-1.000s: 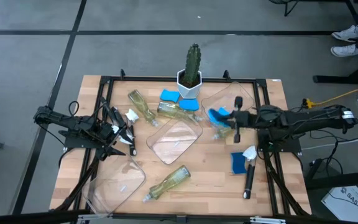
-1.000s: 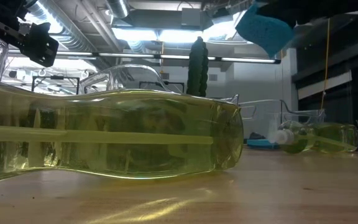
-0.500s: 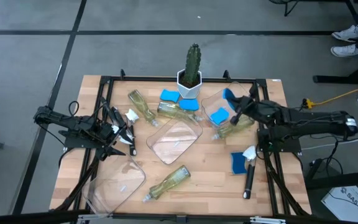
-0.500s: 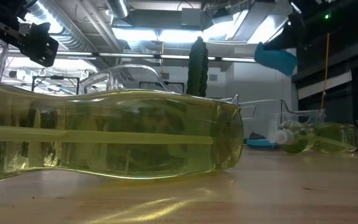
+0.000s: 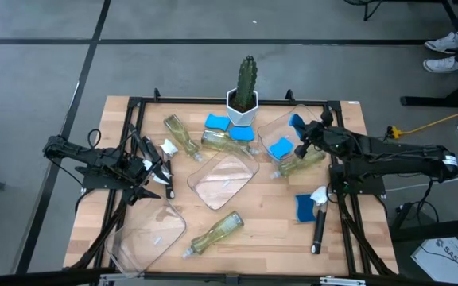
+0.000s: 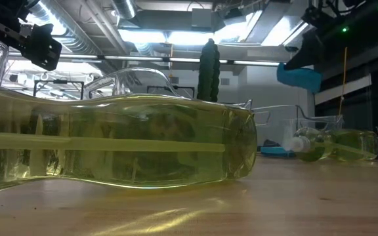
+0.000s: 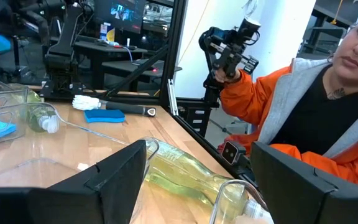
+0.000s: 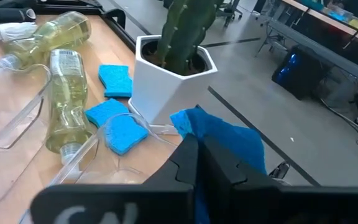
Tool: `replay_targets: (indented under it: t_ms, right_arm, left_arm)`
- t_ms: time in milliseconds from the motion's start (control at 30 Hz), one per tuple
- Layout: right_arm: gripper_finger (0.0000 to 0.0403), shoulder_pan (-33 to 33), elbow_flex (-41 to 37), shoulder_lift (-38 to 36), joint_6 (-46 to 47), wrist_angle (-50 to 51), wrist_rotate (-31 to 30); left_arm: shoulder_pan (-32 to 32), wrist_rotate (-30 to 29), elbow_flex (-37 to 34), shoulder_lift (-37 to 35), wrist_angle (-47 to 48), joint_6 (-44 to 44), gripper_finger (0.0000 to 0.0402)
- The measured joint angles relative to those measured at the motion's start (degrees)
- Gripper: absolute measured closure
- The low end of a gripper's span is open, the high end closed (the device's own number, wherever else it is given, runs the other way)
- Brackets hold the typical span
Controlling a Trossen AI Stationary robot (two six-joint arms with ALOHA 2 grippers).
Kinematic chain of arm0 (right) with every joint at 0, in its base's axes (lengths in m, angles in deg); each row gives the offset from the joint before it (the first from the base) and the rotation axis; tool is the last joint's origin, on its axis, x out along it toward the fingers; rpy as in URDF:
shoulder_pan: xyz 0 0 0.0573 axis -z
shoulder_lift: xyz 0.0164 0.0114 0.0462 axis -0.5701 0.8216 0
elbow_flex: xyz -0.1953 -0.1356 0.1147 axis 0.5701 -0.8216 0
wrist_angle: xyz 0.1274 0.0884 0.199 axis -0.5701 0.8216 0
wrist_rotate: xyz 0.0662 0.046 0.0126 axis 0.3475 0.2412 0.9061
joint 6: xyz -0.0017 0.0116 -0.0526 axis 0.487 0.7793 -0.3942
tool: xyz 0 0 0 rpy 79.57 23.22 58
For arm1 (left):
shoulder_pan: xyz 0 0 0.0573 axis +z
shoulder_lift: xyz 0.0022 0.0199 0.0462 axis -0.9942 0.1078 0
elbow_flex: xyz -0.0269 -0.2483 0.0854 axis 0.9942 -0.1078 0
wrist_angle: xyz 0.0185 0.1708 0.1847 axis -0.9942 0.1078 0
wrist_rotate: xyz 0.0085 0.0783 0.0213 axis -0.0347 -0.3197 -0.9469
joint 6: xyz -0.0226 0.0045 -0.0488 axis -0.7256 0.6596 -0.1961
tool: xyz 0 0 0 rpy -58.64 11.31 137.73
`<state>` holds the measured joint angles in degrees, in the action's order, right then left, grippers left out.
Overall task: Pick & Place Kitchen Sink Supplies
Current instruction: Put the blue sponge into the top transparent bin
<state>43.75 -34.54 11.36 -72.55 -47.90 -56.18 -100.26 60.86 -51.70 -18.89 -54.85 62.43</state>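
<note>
Two arms occupy the table (image 5: 348,238). The right gripper (image 5: 303,131), at the 2 o'clock area of the table in the high view, has its fingers pressed together, pinching a blue sponge (image 5: 296,121) raised above a clear tray (image 5: 273,125). That tray already holds a second blue sponge (image 5: 279,148), with a bottle (image 5: 302,164) lying at its 5 o'clock edge. The cactus (image 5: 246,79) stands at 12 o'clock, with two more sponges (image 5: 217,122) just beside its pot at 8 o'clock. The left gripper (image 5: 163,172) waits at 9 o'clock, fingers spread, holding nothing. A brush (image 5: 318,222) and another sponge (image 5: 304,208) lie at 4 o'clock, touching. One bottle (image 5: 217,231) lies at 6 o'clock.
</note>
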Motion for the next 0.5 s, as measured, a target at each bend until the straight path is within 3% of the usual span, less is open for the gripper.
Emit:
replay_targets:
  t_ms: [167,500]
  right_arm:
    - [0.0352,1.1,0.0,0.1,-0.7,-0.1,0.0]
    - [0.0185,2.8,0.0,2.8,1.7,-1.0,0.0]
  left_arm:
    - [0.0,0.0,0.0,0.0,0.0,0.0,0.0121]
    - [0.0,0.0,0.0,0.0,0.0,0.0,0.0121]
